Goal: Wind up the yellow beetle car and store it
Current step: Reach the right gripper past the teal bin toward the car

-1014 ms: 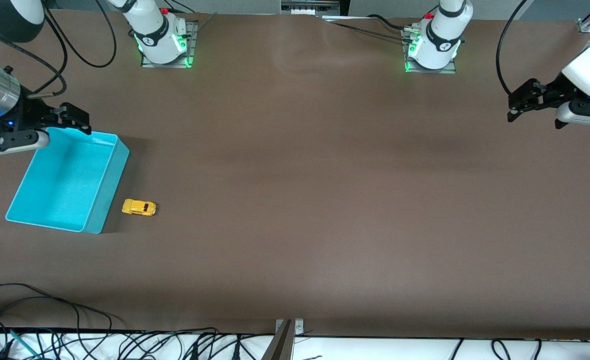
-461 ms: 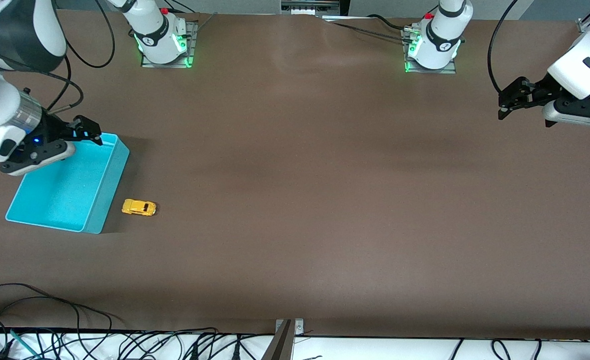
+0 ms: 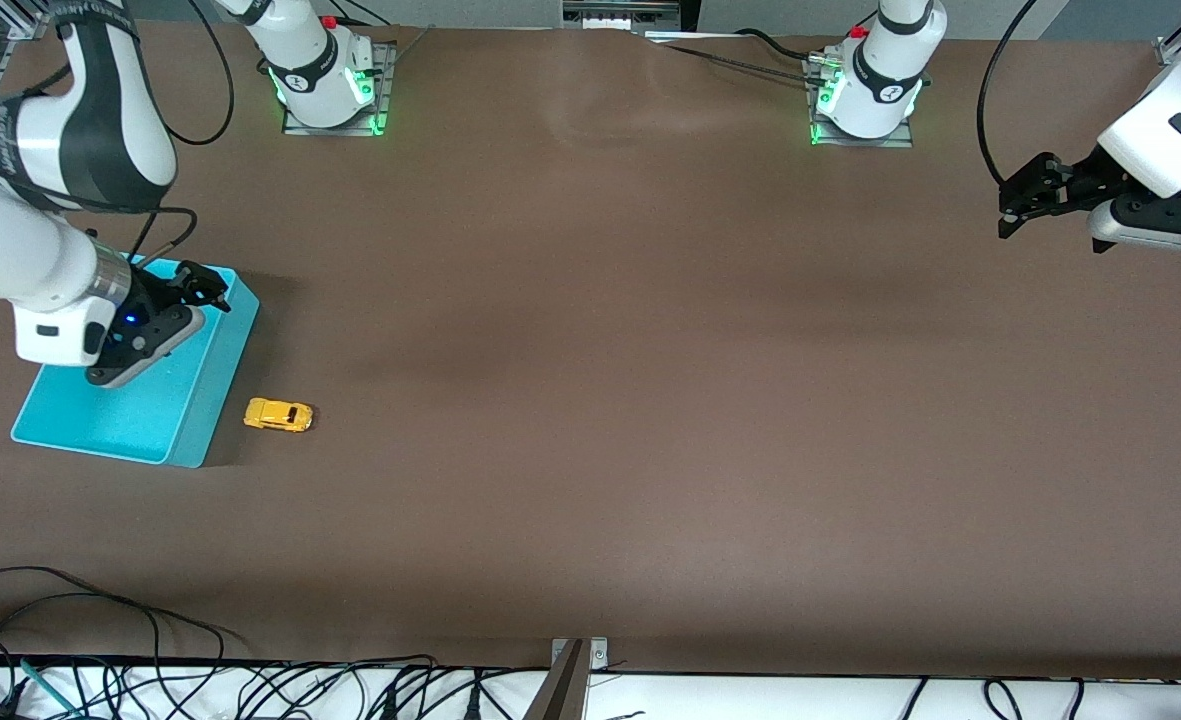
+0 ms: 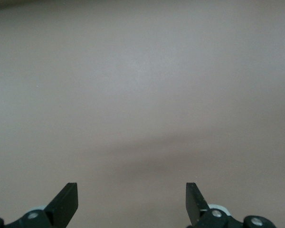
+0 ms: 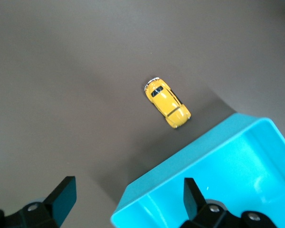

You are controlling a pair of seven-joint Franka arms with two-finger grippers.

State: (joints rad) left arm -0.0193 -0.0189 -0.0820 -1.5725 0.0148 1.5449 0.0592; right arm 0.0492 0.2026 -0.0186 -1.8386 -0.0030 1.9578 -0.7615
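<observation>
Hovering right claw (image 3: pixel 212 291) wide open, empty, over turquoise bin (image 3: pixel 205 420), lining up for yellow beetle car (image 3: pixel 278 415) sitting on worktop (image 3: pixel 650 400) just beside bin. Parking left claw (image 3: pixel 1012 205) open, empty, waiting at left arm's end.

A: How many toy cars are there?
B: One, the yellow beetle car (image 3: pixel 278 415).
A: Bins?
B: One turquoise bin (image 3: pixel 205 400), under the right end effector (image 3: pixel 208 293).
A: End effectors?
B: Two, counting the left end effector (image 3: pixel 1020 205). One tabletop (image 3: pixel 650 400) carries everything.
</observation>
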